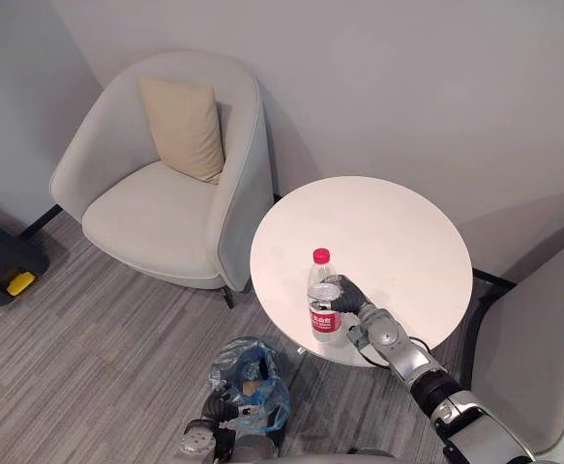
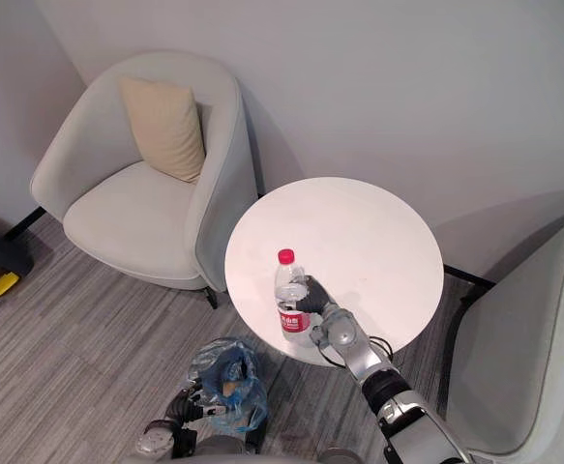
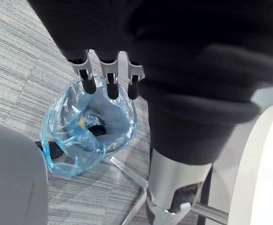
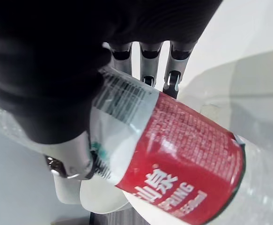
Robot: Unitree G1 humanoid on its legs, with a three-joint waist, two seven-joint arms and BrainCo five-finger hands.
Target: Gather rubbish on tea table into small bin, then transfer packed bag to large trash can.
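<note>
On table (image 1: 388,222): bottle grasp

Near the table's front edge, upright bottle (image 1: 324,304) with red cap, clasped in curled fingers of right hand (image 1: 351,298). Below that edge on the floor, blue-bagged bin (image 1: 254,382) holding rubbish; left hand (image 1: 222,414) at its rim, fingers (image 3: 109,82) nearly straight, side by side.

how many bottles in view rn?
1: the bottle stands upright near the table edge nearest the robot, right robot hand curled round it. The bin contents are unclear, so more may be hidden there.
</note>
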